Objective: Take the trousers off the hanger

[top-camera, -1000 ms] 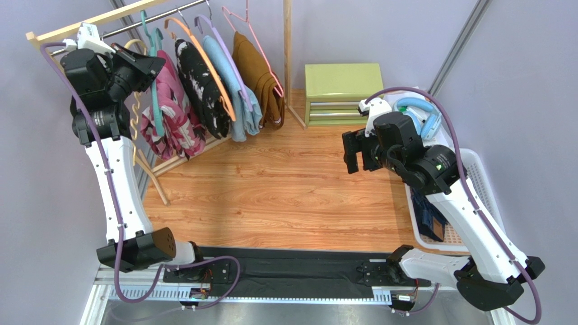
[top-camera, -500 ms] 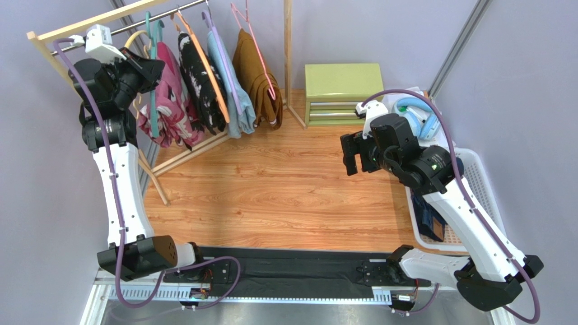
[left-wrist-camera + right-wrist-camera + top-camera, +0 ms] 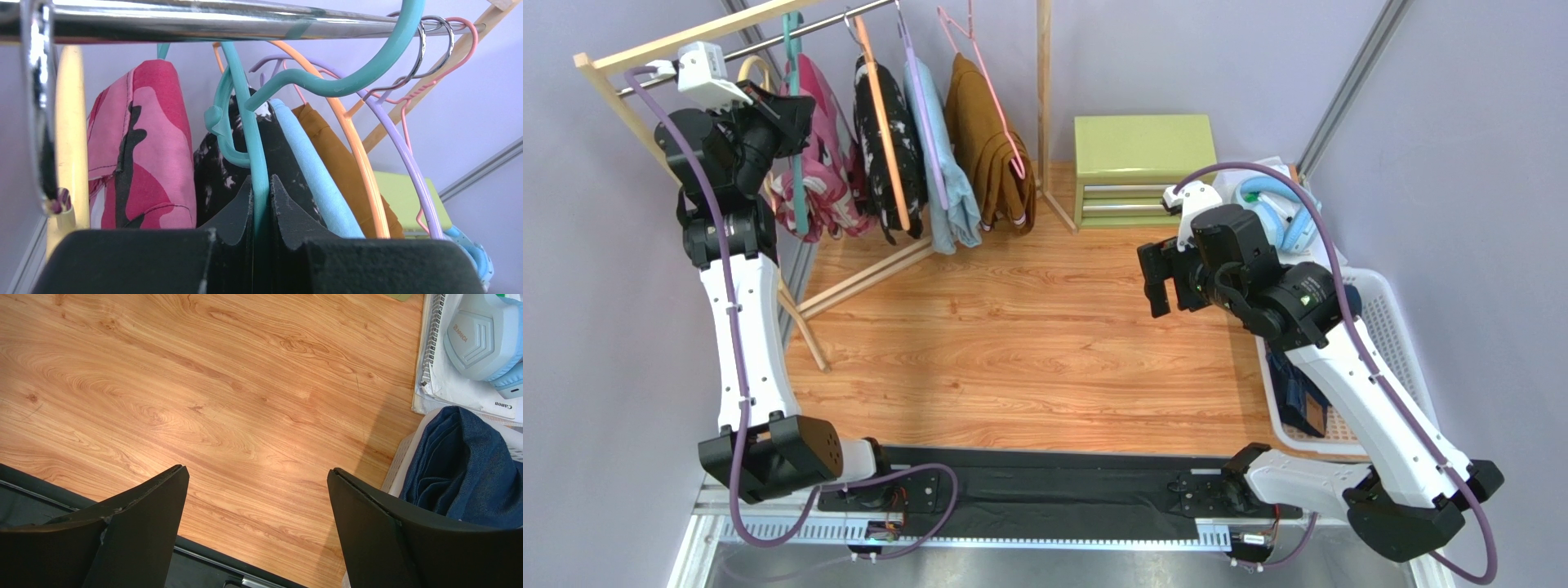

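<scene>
Where wooden table (image 3: 1014, 343) meets grey wall (image 3: 1210, 49), pink trousers (image 3: 836, 172) hang from the rail (image 3: 184, 21).

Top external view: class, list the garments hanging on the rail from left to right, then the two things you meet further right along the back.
pink camouflage trousers → black garment with white splotches → light blue garment → brown garment → green box → blue headphones
</scene>
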Available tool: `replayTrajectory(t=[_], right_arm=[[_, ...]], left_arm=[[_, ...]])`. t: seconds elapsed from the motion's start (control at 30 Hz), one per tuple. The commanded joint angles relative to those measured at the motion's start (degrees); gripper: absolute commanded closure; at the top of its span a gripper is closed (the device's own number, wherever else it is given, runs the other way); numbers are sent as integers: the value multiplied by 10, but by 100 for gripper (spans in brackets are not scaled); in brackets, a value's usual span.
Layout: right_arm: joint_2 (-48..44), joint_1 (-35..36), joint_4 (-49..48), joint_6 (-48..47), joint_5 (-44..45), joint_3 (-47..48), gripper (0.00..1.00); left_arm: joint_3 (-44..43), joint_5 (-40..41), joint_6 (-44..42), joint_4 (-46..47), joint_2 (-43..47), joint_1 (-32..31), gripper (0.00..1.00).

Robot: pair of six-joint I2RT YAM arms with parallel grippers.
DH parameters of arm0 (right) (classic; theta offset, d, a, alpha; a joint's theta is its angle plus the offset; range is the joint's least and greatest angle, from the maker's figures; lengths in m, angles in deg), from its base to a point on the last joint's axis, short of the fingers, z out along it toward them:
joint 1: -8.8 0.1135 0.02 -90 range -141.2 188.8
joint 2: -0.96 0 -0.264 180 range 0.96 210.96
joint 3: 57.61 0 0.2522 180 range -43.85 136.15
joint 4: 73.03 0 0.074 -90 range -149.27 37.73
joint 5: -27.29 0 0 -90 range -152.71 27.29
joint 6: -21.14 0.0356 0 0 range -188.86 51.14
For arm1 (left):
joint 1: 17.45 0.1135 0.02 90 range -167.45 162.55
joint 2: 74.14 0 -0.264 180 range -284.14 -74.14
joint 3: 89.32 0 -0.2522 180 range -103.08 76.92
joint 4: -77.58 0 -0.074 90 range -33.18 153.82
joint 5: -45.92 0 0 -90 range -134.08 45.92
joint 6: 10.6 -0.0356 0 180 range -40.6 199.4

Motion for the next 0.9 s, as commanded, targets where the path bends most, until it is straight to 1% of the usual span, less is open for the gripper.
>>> replayTrajectory(t=[0.0, 0.03, 0.1, 0.2, 0.27, 0.37, 0.47, 0.63, 0.73, 0.83, 0.87], right_arm=[[-1, -4, -22, -12, 9, 5, 11], [0, -5, -23, -12, 10, 5, 11], [0, -5, -24, -10, 10, 2, 11], [0, -5, -28, -11, 3, -2, 11], [1, -5, -28, -11, 2, -3, 11], [4, -5, -28, -13, -2, 1, 11], [7, -5, -29, -12, -5, 5, 11], [3, -5, -28, -12, -5, 1, 11], [2, -5, -29, -11, -2, -1, 11], [1, -5, -28, -11, -1, 1, 11], [0, -5, -28, -11, -1, 4, 11]], left_arm=[[-22, -42, -19, 248, 33, -3, 100], [-15, -56, -17, 255, 40, -3, 100], [9, -60, -18, 277, 51, -3, 100], [24, -74, -40, 281, 63, -3, 100], [26, -73, -47, 278, 69, -1, 100], [49, -75, -59, 310, 81, -2, 100], [54, -79, -60, 309, 92, -2, 100], [55, -88, -60, 276, 109, -1, 100], [46, -79, -50, 230, 118, -1, 100], [46, -53, -28, 179, 137, -2, 100], [46, -46, -26, 147, 143, -2, 100]])
